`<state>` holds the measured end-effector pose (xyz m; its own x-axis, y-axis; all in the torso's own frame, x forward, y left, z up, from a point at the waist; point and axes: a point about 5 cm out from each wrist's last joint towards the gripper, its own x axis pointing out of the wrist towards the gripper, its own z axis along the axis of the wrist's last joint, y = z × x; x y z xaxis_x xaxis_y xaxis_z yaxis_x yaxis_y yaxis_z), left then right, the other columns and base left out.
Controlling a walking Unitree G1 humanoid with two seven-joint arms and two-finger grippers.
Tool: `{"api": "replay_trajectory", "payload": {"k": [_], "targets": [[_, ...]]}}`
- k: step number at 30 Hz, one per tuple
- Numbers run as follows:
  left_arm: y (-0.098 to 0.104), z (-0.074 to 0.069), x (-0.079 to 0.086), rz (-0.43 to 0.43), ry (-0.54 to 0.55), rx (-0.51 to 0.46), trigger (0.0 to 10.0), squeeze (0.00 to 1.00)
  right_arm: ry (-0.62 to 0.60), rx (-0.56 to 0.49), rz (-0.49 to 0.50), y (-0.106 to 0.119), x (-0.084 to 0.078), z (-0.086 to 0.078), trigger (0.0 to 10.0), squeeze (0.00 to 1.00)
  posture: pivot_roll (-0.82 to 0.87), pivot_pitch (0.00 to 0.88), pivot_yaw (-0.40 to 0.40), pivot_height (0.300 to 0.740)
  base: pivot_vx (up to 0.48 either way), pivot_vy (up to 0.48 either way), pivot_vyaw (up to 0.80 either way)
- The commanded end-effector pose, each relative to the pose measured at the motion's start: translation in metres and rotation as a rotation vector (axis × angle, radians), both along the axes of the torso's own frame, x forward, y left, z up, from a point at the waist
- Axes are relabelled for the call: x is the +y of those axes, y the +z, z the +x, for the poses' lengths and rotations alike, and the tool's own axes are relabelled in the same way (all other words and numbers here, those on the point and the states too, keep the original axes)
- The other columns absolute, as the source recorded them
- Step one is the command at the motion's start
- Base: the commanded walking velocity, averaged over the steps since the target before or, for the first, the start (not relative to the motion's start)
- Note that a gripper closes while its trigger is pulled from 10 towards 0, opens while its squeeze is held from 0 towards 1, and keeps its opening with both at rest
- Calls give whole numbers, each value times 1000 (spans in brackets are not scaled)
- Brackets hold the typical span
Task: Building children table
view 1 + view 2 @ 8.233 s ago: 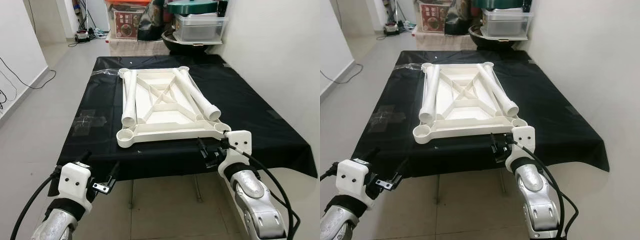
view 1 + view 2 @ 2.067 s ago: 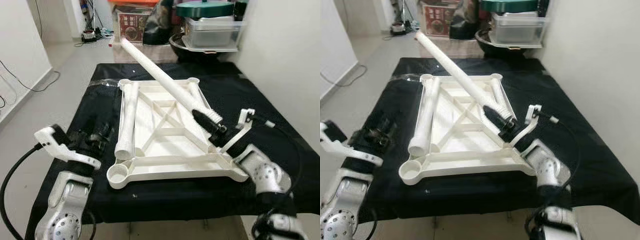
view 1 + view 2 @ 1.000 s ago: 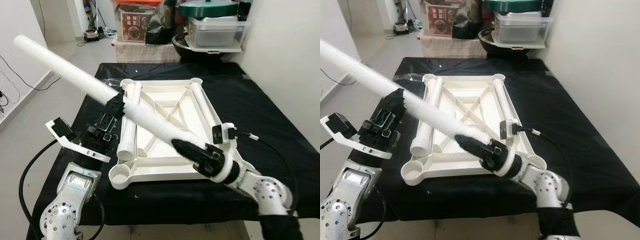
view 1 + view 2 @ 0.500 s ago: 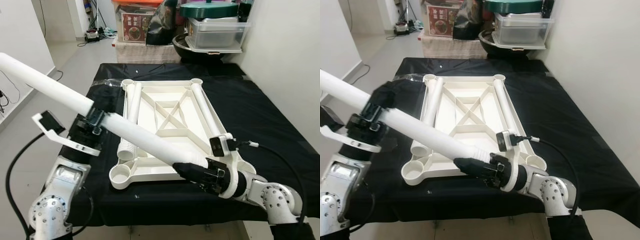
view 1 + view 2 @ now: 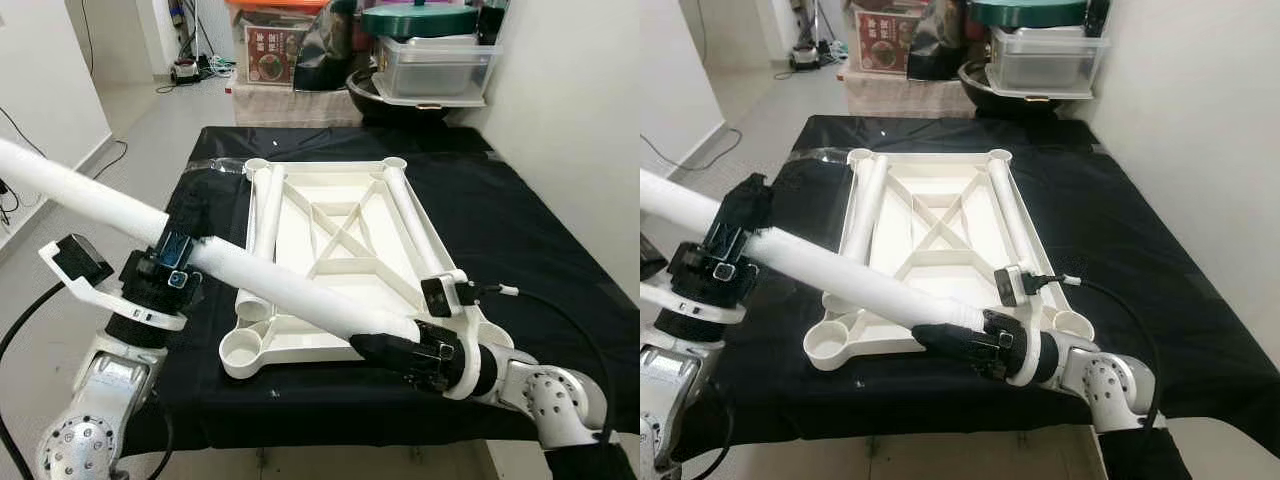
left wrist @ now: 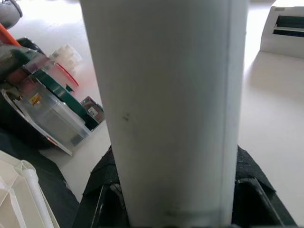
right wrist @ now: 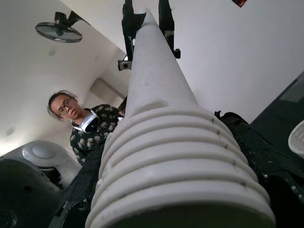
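Black table [image 5: 520, 215], upturned tabletop [image 5: 340, 215], legs [image 5: 268, 215]

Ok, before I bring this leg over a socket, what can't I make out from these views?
- Far end of the held leg: cut off by the left edge in both eye views.
- Its threaded end: covered by the right gripper in the eye views; the right wrist view sits too close.
- Near right socket of the tabletop: partly hidden behind the right wrist in the left eye view.
- Left wrist view: the leg blocks the left gripper.
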<state>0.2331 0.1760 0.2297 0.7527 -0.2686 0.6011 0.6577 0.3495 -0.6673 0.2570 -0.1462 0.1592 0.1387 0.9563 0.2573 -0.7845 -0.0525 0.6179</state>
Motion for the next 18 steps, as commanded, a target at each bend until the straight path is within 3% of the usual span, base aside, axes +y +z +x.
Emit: {"api": "replay_trajectory", "payload": {"k": [1, 2, 7, 9, 11, 12, 14, 18], "targets": [[0, -3, -2, 64, -8, 3, 0, 0, -65, -3, -66, -2, -2, 9, 10000, 1000, 47, 0, -60, 740, 0, 0, 0], [2, -3, 0, 71, 10, 1, 0, 0, -88, -37, -123, -4, -3, 12, 10000, 1000, 48, 0, -60, 740, 0, 0, 0], [6, -2, 5, 67, 43, -10, 0, 0, -150, -12, -122, -3, -11, 20, 10000, 1000, 45, 0, -63, 740, 0, 0, 0], [9, -2, 9, 68, 65, -17, 0, 0, -164, 4, -110, -1, -20, 21, 10000, 1000, 45, 0, -64, 740, 0, 0, 0], [14, -3, 16, 73, 97, -27, 0, 0, -202, 9, -122, 0, -39, 24, 10000, 1000, 45, 0, -64, 740, 0, 0, 0], [14, -3, 16, 73, 97, -27, 0, 0, -202, 9, -122, 0, -39, 24, 10000, 1000, 45, 0, -64, 740, 0, 0, 0], [14, -6, 21, 82, 109, -27, 0, 0, -287, -15, -159, 7, -64, 33, 10000, 1000, 40, 0, -61, 740, 0, 0, 0], [13, -7, 20, 95, 99, -21, 0, 0, -309, -48, -173, 15, -72, 38, 10000, 1000, 33, 0, -56, 740, 0, 0, 0]]}}
